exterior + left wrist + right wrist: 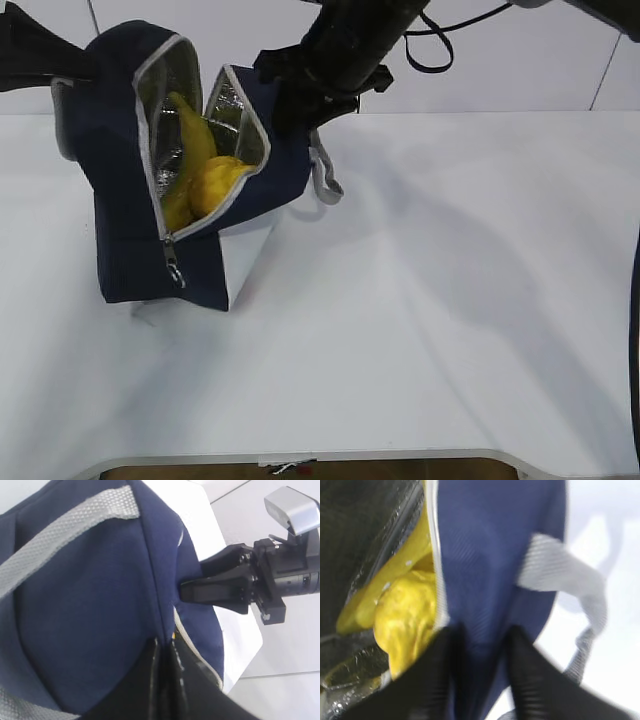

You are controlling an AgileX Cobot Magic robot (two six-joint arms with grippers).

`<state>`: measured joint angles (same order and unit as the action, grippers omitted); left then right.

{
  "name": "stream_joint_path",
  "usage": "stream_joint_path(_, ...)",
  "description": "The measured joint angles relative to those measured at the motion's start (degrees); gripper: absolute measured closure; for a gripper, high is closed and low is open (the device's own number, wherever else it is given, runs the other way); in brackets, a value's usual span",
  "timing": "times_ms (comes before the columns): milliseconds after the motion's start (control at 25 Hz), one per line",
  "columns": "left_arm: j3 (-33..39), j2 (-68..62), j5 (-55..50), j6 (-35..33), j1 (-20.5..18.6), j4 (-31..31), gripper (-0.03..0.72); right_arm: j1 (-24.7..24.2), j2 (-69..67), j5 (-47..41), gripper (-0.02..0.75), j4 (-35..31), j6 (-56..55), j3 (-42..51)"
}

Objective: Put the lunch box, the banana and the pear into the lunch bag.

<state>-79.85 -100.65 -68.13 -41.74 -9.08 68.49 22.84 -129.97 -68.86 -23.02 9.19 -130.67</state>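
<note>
The navy lunch bag [130, 230] stands tilted at the left of the table, its mouth gaping and the silver lining showing. Inside lie the banana [192, 135] and, in front of it, the pear [215, 185]. The lunch box is out of view. My left gripper [164, 645] is shut on the bag's outer seam at its far left side. My right gripper [482, 640] straddles the bag's right wall, both fingers outside the bag's mouth, still apart; this view is blurred. The left wrist view also shows the right gripper [192, 577] at the bag's edge.
A grey webbing handle [325, 180] hangs off the bag's right side and the zipper pull [172, 262] dangles at its front. White table [430, 300] stretches to the right and front, ending at the near edge [300, 458]. A wall stands behind.
</note>
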Motion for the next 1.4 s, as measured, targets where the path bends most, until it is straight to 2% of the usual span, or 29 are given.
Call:
stream_joint_path(80, 0.00, 0.00, 0.00, 0.00, 0.54, -0.98, 0.687, 0.00, 0.00, -1.38, 0.655, -0.09, 0.00, 0.00)
stream_joint_path(120, 0.00, 0.00, 0.00, 0.00, 0.97, -1.54, 0.687, 0.00, 0.00, -1.47, 0.701, 0.02, 0.00, 0.00)
stream_joint_path(200, 0.00, 0.00, 0.00, 0.00, 2.68, -2.24, 0.687, 0.00, 0.00, -1.75, 0.724, 0.97, 0.00, 0.00)
stream_joint_path(560, 0.00, 0.00, 0.17, 0.23, 11.20, 0.28, 0.687, 0.00, 6.84, -3.90, 0.725, 10.15, 0.00, 0.53)
stream_joint_path(760, 0.00, 0.00, 5.22, 1.31, 15.53, 2.37, 0.687, 0.00, 12.05, -4.24, 0.725, 16.58, -0.34, 2.77)
stream_joint_path(960, 0.00, 0.00, 10.52, 1.72, 19.89, 2.37, 0.687, -0.10, 12.49, -4.40, 0.725, 17.85, -0.45, 5.42)
stream_joint_path(1400, 0.00, -2.12, 16.50, 1.72, 23.02, 3.90, 0.687, -0.10, 11.70, -4.29, 0.725, 20.23, -0.64, 6.02)
